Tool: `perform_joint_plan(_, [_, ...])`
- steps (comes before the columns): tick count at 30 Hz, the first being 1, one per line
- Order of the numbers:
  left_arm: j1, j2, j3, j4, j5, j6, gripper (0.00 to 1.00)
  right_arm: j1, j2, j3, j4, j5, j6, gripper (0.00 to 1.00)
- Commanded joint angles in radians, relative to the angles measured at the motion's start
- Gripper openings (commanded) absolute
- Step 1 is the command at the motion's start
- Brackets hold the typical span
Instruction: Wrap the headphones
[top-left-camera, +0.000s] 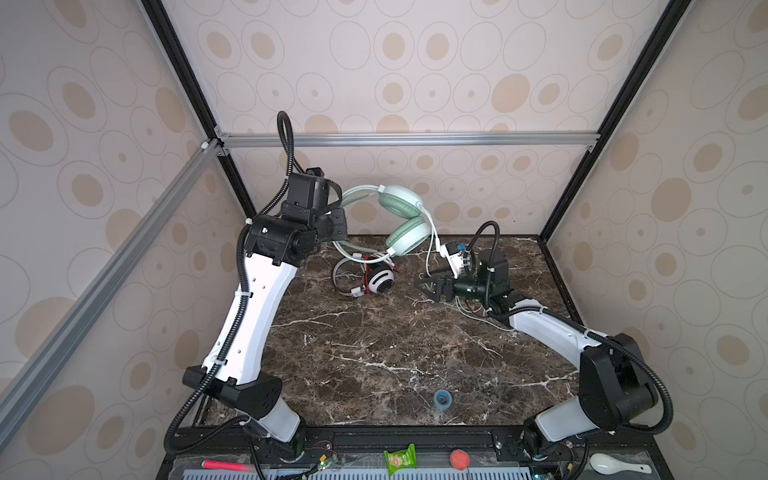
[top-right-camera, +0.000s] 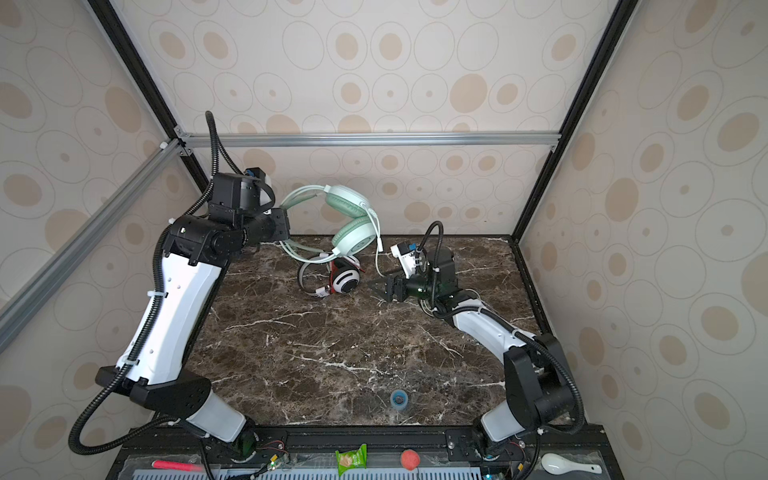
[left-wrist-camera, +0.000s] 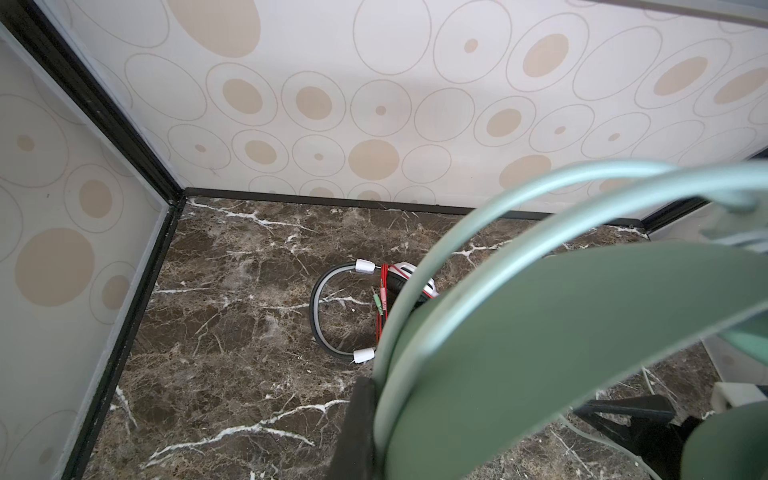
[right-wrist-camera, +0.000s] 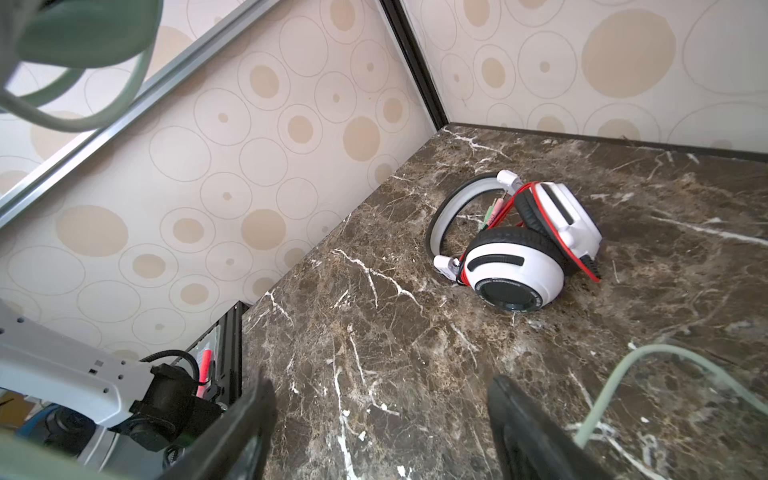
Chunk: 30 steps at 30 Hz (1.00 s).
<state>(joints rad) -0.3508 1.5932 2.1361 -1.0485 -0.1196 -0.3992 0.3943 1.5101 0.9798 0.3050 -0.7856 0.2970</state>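
Looks about halfway: calling the white-and-black headphones done, parked near the far edge of the surface with the red cable seemingly wound around them. Got the mint green headphones hoisted above the far edge, left hand pinched on the headband, pale cable dangling and trailing loose toward the right edge, so not wrapped yet. Seeing the right hand spread and empty, low beside that cable, probably lining up a grab.
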Motion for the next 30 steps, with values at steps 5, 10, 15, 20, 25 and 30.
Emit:
perform_joint_plan(5, [0.064,-0.09,-0.075,0.164,0.114,-0.067,0.0,0.017,0.004,0.0,0.028,0.002,-0.019,0.69])
perform_joint_plan(10, [0.083,-0.09,-0.086,0.173,0.152,-0.075,0.0,0.018,0.068,0.011,0.05,0.013,-0.017,0.69])
perform_joint_plan(15, [0.102,-0.086,-0.084,0.184,0.179,-0.09,0.0,0.019,0.137,0.004,0.103,0.019,0.003,0.66])
perform_joint_plan(20, [0.118,-0.088,-0.078,0.178,0.2,-0.092,0.0,0.02,0.159,0.014,0.151,0.023,0.023,0.65])
perform_joint_plan(25, [0.126,-0.094,-0.076,0.15,0.21,-0.087,0.0,0.019,0.186,0.04,0.17,0.033,0.015,0.72])
perform_joint_plan(30, [0.133,-0.103,-0.077,0.146,0.229,-0.095,0.0,0.02,0.239,0.07,0.185,0.023,0.001,0.72])
